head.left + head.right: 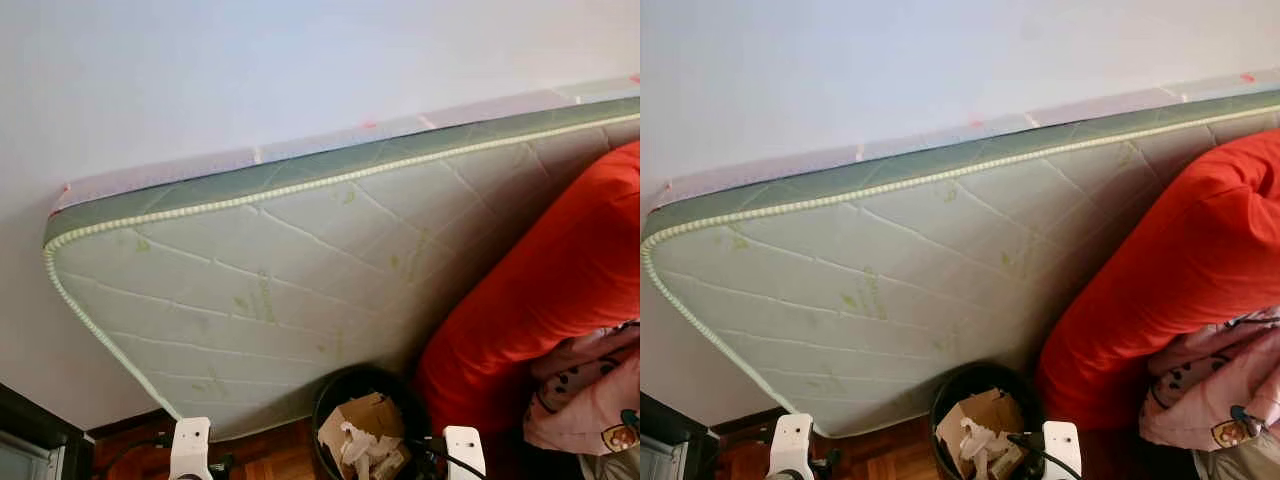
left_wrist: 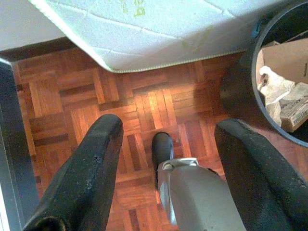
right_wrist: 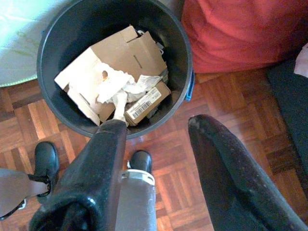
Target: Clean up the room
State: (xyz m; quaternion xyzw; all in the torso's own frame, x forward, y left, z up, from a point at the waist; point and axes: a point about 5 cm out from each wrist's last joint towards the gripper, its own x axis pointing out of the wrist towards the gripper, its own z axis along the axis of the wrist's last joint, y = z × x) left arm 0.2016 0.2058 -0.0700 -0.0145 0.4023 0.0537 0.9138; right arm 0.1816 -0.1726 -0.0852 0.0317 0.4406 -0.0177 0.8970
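A black trash bin (image 3: 72, 29) stands on the parquet floor at the foot of a leaning mattress. It holds a flattened cardboard box (image 3: 130, 53), crumpled white paper (image 3: 118, 89) and a small barcoded box (image 3: 144, 103). My right gripper (image 3: 155, 123) hangs open and empty just above the bin's near rim. My left gripper (image 2: 168, 126) is open and empty too, over bare floor to the left of the bin (image 2: 240, 82). From the head, the bin (image 1: 340, 382) sits low in the middle, between my two white wrists.
A pale green quilted mattress (image 1: 280, 280) leans on the white wall. A big red cushion (image 1: 560, 280) lies to the right, with pink patterned clothing (image 1: 590, 390) in front of it. Dark furniture (image 1: 30, 430) stands at the far left. My black feet (image 3: 45, 159) are on the parquet.
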